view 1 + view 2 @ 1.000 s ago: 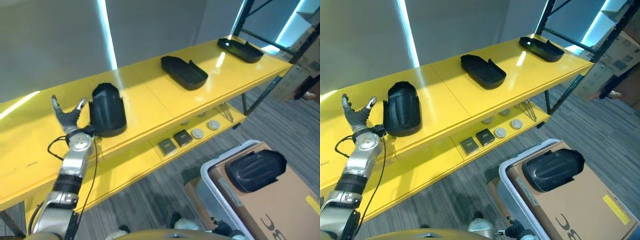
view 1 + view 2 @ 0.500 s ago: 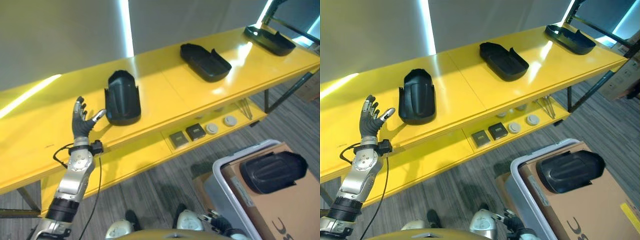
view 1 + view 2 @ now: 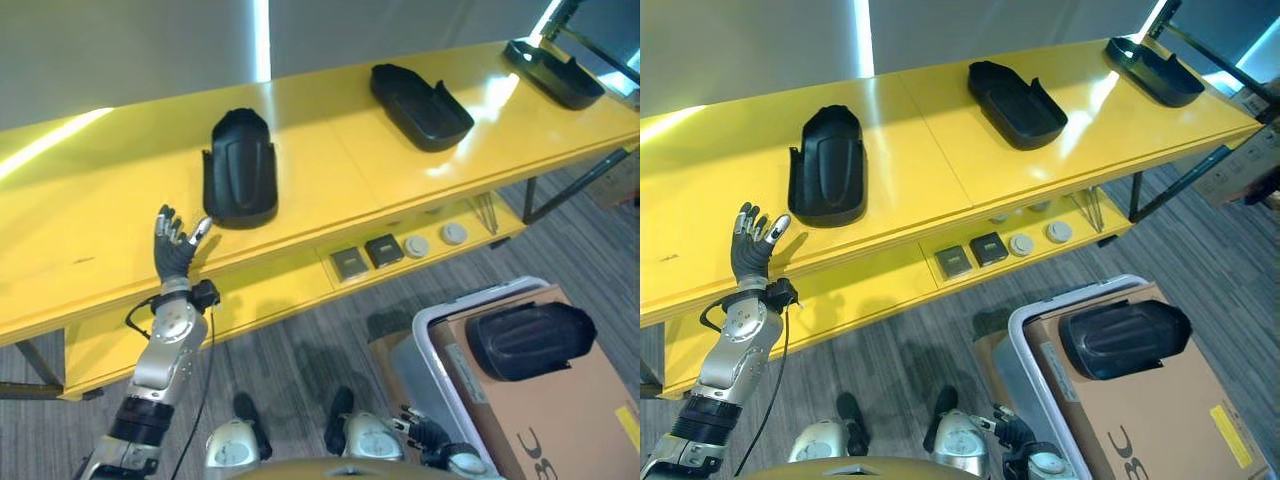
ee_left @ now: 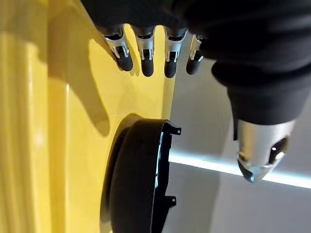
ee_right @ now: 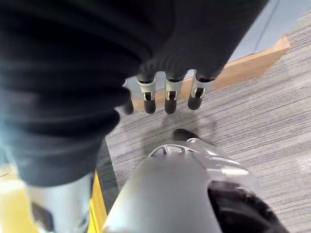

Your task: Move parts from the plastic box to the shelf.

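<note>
A black moulded part lies on the yellow shelf, with nothing touching it. My left hand hovers at the shelf's front edge, a short way left of and nearer than that part, open with fingers spread. The left wrist view shows its straight fingers and the same part beyond them. Two more black parts rest further right on the shelf. Another black part lies on cardboard inside the grey plastic box on the floor at lower right. My right hand hangs open over the carpet.
The lower shelf holds two small dark square blocks, four round discs and a few thin rods. A grey wall runs behind the shelf. More cardboard boxes stand at the far right.
My left hand has drawn back from beside the black part to the shelf's front edge, staying open. The part stays where it lay. The camera has shifted.
</note>
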You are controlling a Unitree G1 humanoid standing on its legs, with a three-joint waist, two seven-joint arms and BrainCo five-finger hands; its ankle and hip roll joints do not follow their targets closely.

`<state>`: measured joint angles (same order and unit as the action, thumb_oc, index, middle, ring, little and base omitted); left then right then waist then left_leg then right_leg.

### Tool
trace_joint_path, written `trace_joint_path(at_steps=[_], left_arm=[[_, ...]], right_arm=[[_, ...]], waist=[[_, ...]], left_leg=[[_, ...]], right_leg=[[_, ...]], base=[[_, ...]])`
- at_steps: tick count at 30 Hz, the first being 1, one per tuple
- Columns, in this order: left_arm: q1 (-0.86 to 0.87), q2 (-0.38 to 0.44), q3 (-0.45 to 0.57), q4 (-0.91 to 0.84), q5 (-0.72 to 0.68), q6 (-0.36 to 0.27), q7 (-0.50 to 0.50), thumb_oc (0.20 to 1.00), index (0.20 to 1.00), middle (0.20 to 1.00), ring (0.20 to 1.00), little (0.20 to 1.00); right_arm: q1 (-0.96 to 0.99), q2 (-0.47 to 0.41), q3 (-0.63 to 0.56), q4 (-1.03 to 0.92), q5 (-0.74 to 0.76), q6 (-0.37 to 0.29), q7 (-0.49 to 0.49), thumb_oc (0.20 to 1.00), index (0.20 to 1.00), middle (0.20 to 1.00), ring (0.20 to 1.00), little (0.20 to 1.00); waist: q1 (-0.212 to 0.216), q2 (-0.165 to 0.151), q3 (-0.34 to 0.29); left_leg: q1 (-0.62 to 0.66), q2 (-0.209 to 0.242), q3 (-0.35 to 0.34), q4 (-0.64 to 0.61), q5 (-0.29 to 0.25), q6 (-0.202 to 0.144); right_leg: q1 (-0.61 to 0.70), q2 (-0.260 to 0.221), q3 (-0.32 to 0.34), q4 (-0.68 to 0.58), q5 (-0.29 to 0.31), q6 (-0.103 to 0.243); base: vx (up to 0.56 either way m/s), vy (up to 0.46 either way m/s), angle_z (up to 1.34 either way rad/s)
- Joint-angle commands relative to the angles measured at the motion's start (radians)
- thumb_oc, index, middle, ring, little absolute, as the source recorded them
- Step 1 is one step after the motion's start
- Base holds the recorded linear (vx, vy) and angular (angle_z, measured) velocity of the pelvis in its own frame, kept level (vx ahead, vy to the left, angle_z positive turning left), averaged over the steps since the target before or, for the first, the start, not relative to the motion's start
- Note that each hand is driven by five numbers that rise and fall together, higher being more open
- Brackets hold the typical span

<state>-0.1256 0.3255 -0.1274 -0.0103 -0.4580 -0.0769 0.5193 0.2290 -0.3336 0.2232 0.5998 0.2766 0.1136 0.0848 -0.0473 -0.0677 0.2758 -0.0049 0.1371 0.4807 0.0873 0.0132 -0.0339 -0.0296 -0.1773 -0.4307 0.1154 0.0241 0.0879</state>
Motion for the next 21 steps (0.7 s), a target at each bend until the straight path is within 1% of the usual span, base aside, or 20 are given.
trace_joint_path(at_steps=[1, 12, 21], left_arm=[[-0.039, 0.025, -0.026, -0.017, -0.004, -0.062, -0.01, 1.0, 1.0, 1.0, 1.0, 1.0], [-0.077, 0.02, -0.059, 0.006, -0.025, -0.06, -0.024, 1.0, 1.0, 1.0, 1.0, 1.0], [-0.072, 0.004, -0.096, 0.036, -0.064, -0.041, -0.081, 1.0, 1.0, 1.0, 1.0, 1.0]], right_arm=[[0.016, -0.004, 0.013, -0.018, -0.002, -0.007, 0.005, 1.0, 1.0, 1.0, 1.0, 1.0], [-0.002, -0.004, 0.038, -0.008, -0.014, -0.011, 0.015, 1.0, 1.0, 1.0, 1.0, 1.0], [-0.005, -0.004, 0.048, 0.002, -0.031, -0.014, 0.022, 1.0, 1.0, 1.0, 1.0, 1.0]], waist=[[0.011, -0.007, -0.008], [-0.003, -0.004, -0.002], [-0.012, -0.003, -0.011]], left_leg=[[0.048, 0.114, -0.006, -0.009, -0.024, -0.061], [0.038, 0.131, 0.018, 0.007, -0.02, -0.069], [0.05, 0.141, 0.033, 0.004, -0.015, -0.076]], right_leg=[[0.028, -0.104, 0.03, -0.013, 0.021, 0.143], [0.032, -0.091, 0.034, -0.027, 0.015, 0.13], [0.046, -0.084, 0.037, -0.044, 0.016, 0.124]], base=[[-0.01, -0.048, -0.16], [-0.01, -0.028, -0.02], [0.01, -0.011, -0.04]])
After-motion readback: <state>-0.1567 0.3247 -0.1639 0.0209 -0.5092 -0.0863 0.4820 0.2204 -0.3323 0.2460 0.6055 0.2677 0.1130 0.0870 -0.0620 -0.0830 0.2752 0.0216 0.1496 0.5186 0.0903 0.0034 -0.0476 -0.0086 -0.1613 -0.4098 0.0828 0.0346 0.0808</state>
